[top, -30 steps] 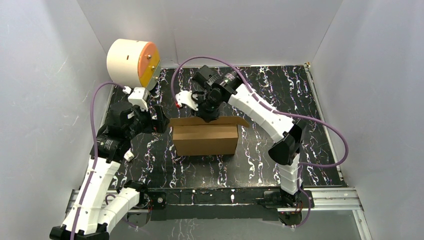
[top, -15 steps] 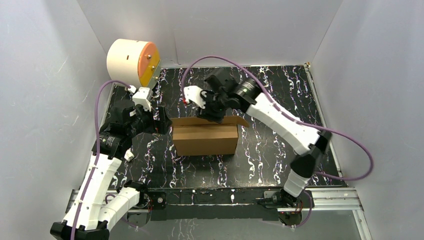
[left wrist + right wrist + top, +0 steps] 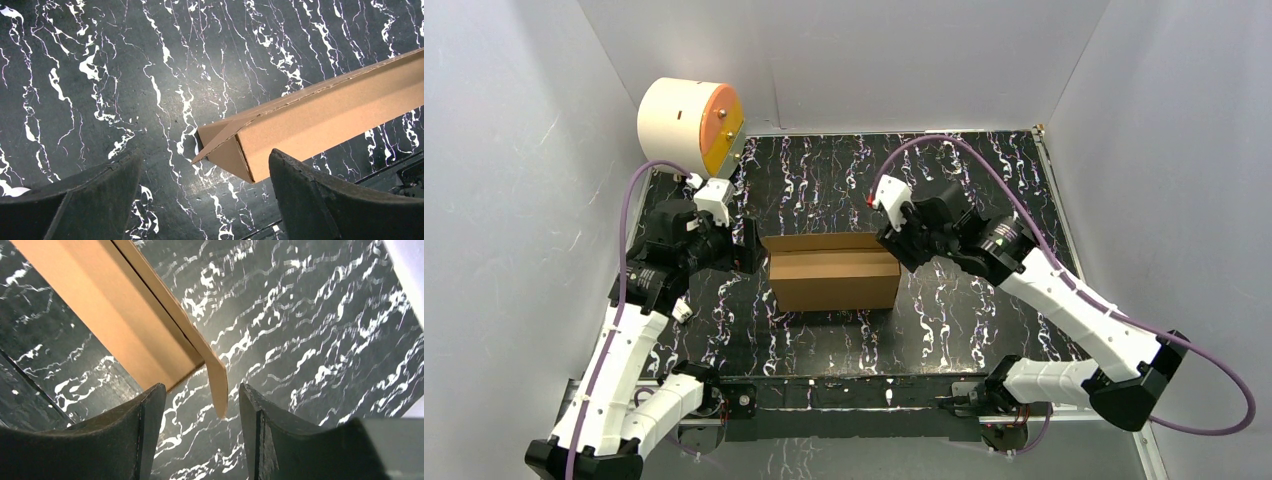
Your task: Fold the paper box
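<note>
The paper box (image 3: 834, 271) is a brown cardboard box standing on the black marbled table (image 3: 944, 180), its lid standing up. My left gripper (image 3: 752, 246) is open and empty beside the box's left end; that end, with a small side flap sticking out, shows in the left wrist view (image 3: 300, 120). My right gripper (image 3: 896, 248) is open at the box's right end. In the right wrist view a thin cardboard flap (image 3: 212, 370) hangs between my fingers (image 3: 140, 435) without touching them.
A cream cylinder with an orange face (image 3: 690, 124) stands at the back left corner, just behind the left arm. White walls enclose the table on three sides. A metal rail (image 3: 854, 392) runs along the near edge.
My right arm has swung from behind and above the box round to its right end. The back flap still stands up and the right side flap still sticks out. The left gripper has barely moved.
</note>
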{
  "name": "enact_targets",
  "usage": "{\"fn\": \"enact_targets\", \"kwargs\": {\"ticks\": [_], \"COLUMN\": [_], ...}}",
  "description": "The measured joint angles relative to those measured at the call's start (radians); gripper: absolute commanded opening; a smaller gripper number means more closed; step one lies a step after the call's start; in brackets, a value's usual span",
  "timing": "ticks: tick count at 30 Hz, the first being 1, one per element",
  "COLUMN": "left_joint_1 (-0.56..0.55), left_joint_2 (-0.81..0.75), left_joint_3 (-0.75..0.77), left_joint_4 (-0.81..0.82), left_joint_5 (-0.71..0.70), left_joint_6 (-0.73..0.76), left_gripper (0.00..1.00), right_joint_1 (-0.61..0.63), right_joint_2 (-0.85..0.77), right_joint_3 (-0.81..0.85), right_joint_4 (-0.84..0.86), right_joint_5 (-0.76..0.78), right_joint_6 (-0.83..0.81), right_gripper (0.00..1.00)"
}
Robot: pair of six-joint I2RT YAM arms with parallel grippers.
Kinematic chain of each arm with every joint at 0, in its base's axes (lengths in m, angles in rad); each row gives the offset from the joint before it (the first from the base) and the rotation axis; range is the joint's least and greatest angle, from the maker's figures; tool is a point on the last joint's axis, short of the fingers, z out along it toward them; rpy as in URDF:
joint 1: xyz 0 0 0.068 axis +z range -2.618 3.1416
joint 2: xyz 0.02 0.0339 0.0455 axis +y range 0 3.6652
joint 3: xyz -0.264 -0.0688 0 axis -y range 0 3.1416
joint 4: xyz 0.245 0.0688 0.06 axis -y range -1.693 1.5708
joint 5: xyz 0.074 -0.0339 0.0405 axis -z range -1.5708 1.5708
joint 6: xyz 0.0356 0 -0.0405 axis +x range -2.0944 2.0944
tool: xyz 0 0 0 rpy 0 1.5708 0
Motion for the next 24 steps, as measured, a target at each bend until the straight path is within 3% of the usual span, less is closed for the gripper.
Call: {"fn": "enact_targets", "kwargs": {"ticks": [14,24], "left_joint_1": [0.0,0.0], "left_joint_2": [0.099,0.109], "left_joint_3": [0.027,0.027], "left_joint_4": [-0.005,-0.002], "left_joint_5": [0.043,0.115], "left_joint_6": [0.011,0.007], "left_gripper": [0.85,0.62], "right_joint_1": [-0.042,-0.046], "right_joint_2": [-0.104,-0.099], "right_joint_3": [-0.169,-0.182], "right_joint_4": [0.076,0.092], "right_joint_5": [0.055,0.017], "right_joint_6": [0.123,0.182], "right_gripper": [0.45,0.31]}}
